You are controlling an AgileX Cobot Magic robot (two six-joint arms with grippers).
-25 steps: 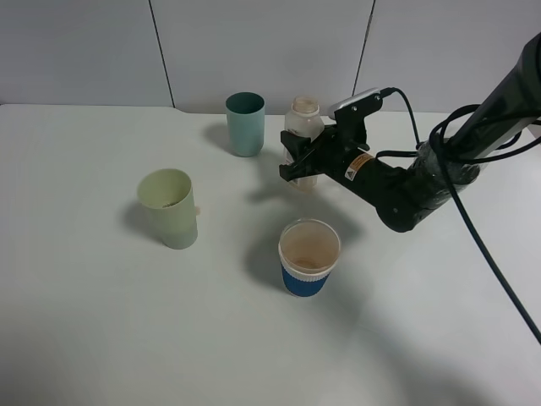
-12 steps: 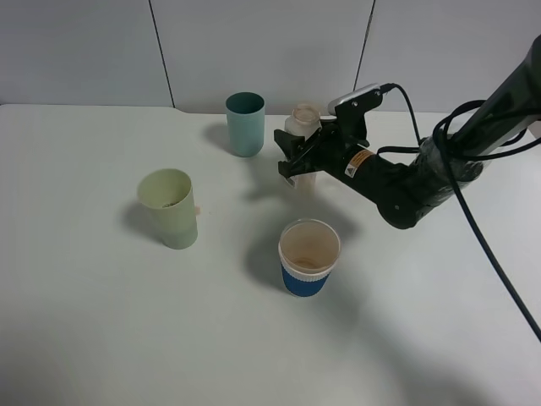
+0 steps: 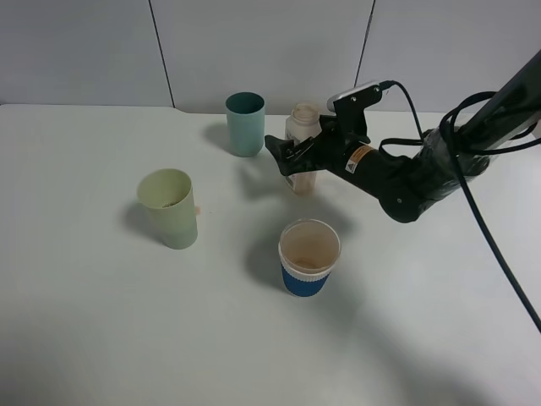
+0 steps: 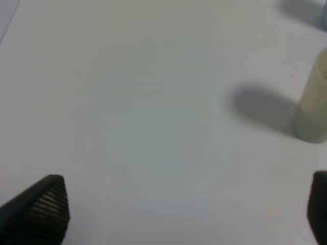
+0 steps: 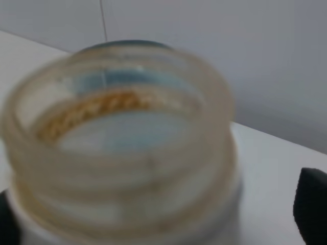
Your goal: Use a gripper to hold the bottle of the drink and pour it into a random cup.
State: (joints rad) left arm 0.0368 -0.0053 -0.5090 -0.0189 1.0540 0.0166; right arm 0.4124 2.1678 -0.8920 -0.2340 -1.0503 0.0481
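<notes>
White table (image 3: 101,321): the right hand (image 3: 292,156), jaws spread apart, straddles the upright drink bottle (image 3: 303,139). Any sideways nudge while pulling away could topple it.

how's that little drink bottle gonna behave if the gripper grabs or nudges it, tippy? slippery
The bottle is small, stands upright on the table and looks nearly empty, so it is probably light and easy to tip with a nudge. Its plastic wall looks thin and smooth, so it may flex or slip under a hard squeeze. The neck is open with no cap showing, so tilting would likely spill any dregs.
</notes>
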